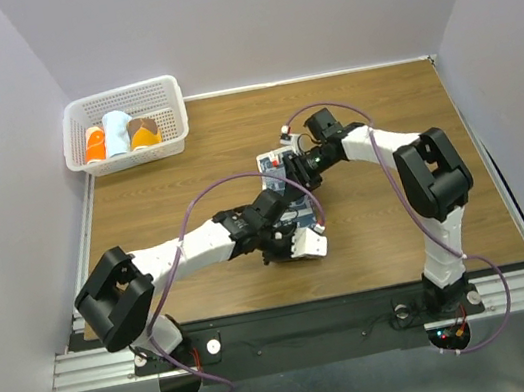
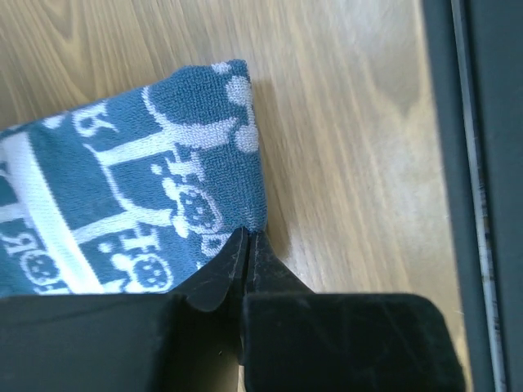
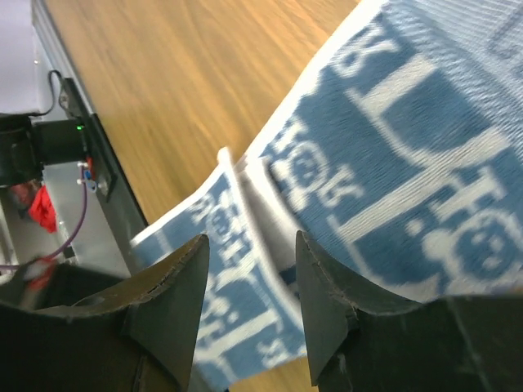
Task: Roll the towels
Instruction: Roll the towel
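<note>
Towel [image 1: 274,165], teal-blue with pale motifs, lies mid-table, largely covered by both arms. The left gripper [image 2: 245,245] pinches its near edge, fingers together. The right gripper [image 3: 249,245] hangs over its far part, fingers apart. At the far left, a white basket [image 1: 122,90] holds three rolled cloths [image 1: 117,133]: orange, pale blue and brown.

Towel [image 2: 122,163]: teal-blue terry, whitish printed letters, wheel motifs and stripes. Table [image 1: 375,105]: mid-brown wood grain. Basket [image 1: 174,100]: white lattice; rolls in it orange [image 1: 95,144], pale blue [image 1: 117,132], brown [image 1: 142,132]. My fingers [image 3: 167,302]: matt black. My arms [image 1: 195,248]: white shells, black joints. Cables [image 1: 203,194]: purple.
</note>
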